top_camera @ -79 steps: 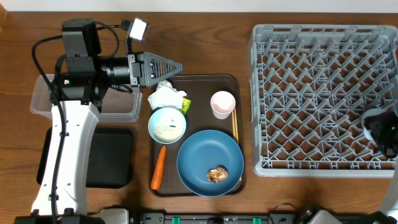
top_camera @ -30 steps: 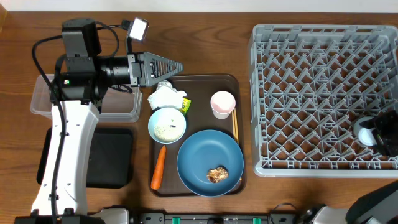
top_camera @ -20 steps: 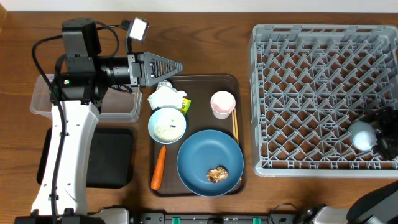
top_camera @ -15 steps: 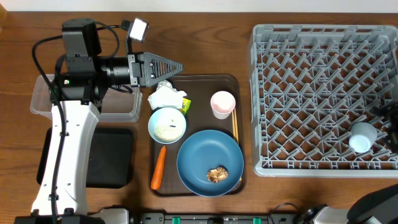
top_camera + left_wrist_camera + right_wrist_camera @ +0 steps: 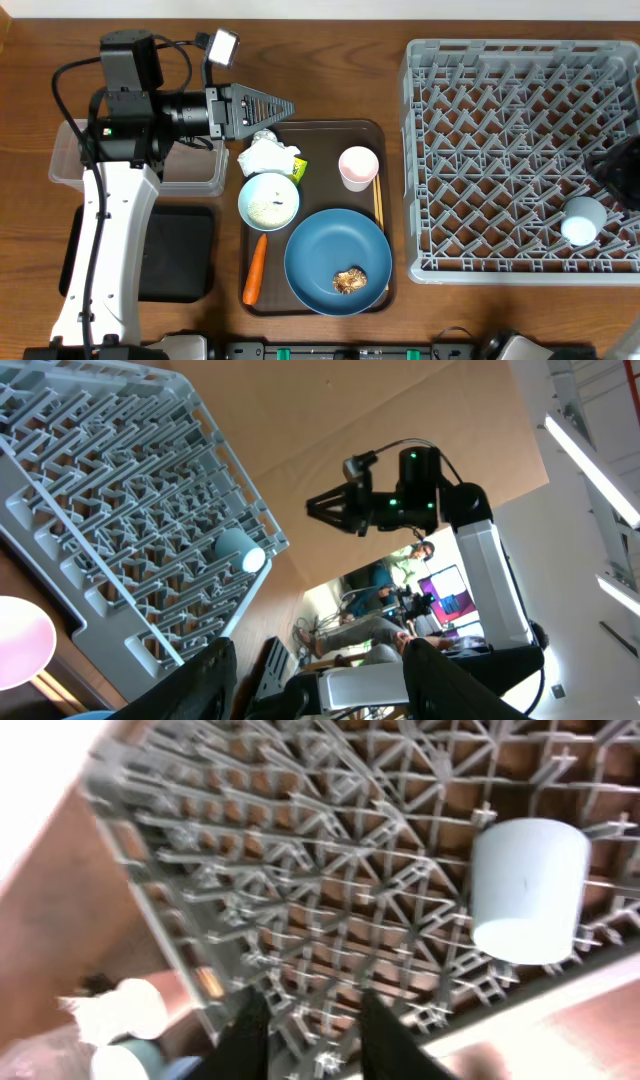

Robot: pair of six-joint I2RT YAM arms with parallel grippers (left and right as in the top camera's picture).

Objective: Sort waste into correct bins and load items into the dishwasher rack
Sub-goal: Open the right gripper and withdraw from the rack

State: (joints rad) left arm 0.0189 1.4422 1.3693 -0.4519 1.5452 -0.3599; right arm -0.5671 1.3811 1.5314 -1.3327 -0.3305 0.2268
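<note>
The light-blue cup (image 5: 582, 220) lies in the front right of the grey dishwasher rack (image 5: 500, 150); it also shows in the right wrist view (image 5: 525, 890). My right gripper (image 5: 315, 1035) is closing and empty above the rack, at the right edge overhead (image 5: 625, 170). My left gripper (image 5: 288, 104) is open and empty, hovering over the back edge of the brown serving tray (image 5: 320, 130). On that tray are crumpled paper (image 5: 266, 155), a white bowl with rice (image 5: 268, 200), a carrot (image 5: 255, 268), a blue plate (image 5: 330, 250) with a brown scrap (image 5: 349, 282), a pinkish cup (image 5: 358, 167) and chopsticks (image 5: 378, 210).
A clear tub (image 5: 65, 165) stands at the left, partly under the left arm. A black tray (image 5: 185, 250) lies in front of it. The rack fills the right side of the table. The left wrist view looks across the rack (image 5: 130, 510) at the right arm (image 5: 420, 490).
My right gripper brought the light-blue cup over the rack's front right, let it go there and drew back toward the right edge. The left arm has not moved.
</note>
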